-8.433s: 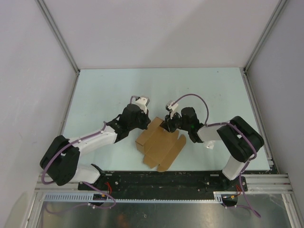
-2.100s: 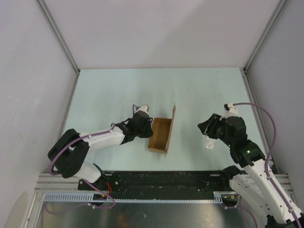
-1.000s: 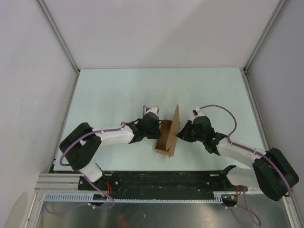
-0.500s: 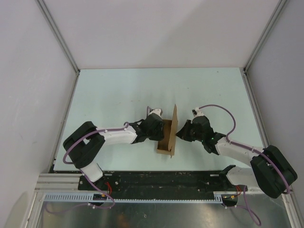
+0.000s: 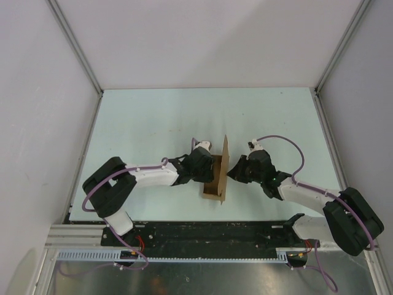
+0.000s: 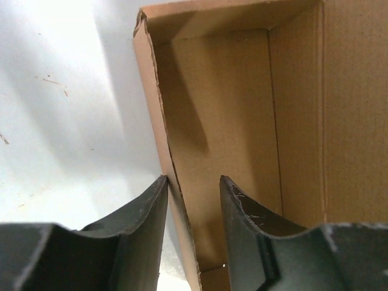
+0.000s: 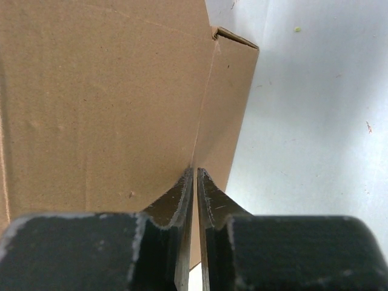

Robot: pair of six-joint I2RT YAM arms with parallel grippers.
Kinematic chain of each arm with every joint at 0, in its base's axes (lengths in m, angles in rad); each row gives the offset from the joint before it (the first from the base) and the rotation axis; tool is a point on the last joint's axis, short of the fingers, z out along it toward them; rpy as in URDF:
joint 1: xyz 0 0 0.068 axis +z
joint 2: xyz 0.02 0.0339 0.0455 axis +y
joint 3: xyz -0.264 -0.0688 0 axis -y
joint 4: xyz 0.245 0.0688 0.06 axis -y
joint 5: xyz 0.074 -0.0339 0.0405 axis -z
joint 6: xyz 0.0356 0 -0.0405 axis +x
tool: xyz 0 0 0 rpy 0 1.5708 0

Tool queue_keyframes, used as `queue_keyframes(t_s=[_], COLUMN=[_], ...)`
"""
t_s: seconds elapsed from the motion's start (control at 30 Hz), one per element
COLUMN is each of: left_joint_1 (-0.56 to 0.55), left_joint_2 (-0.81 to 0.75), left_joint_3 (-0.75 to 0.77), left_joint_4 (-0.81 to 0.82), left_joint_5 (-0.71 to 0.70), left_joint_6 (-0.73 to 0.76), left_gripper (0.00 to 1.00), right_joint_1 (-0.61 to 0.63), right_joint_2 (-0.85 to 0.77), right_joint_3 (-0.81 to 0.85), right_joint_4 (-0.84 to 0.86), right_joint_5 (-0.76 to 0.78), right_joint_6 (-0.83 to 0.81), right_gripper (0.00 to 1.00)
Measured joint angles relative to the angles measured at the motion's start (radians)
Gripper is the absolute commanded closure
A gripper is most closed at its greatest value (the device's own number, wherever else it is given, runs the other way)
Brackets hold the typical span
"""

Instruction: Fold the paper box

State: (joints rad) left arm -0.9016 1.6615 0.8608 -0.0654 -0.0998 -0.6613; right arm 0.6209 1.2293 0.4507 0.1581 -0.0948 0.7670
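Note:
The paper box (image 5: 214,179) is a brown cardboard tray standing open on the table between the two arms, with one tall panel (image 5: 225,167) upright on its right side. My left gripper (image 5: 207,170) is open and straddles the box's left wall. In the left wrist view that wall (image 6: 159,127) runs up between the fingers (image 6: 242,206), close to the left one, and the box's inside (image 6: 242,91) shows. My right gripper (image 5: 232,171) is shut and holds nothing. Its tips (image 7: 195,173) press on the fold line of the upright panel (image 7: 103,91) from outside.
The pale green tabletop (image 5: 184,117) is enclosed by white walls with aluminium posts (image 5: 73,46) at the back corners. A black base rail (image 5: 209,230) runs along the near edge. Both arms stretch low across the table toward the box.
My left gripper has opened and let go of the box's left wall, staying astride it. The upright panel stands slightly straighter. The right arm has moved sideways.

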Motion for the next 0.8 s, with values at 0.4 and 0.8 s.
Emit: queue_keyframes(t_s=[0.4, 0.8], left_joint_1=[0.008, 0.037], left_joint_2=[-0.078, -0.207], left_joint_3=[-0.016, -0.049], left_joint_4=[-0.056, -0.068], left_joint_5=[-0.032, -0.048], left_joint_6=[0.007, 0.008], left_gripper=[0.44, 0.42], right_joint_1=[-0.045, -0.105], right_joint_2=[-0.093, -0.310], right_joint_3=[0.000, 0.000], right_joint_4=[-0.050, -0.213], right_joint_5=[-0.004, 0.024], right_joint_6=[-0.029, -0.071], right_gripper=[0.68, 0.62])
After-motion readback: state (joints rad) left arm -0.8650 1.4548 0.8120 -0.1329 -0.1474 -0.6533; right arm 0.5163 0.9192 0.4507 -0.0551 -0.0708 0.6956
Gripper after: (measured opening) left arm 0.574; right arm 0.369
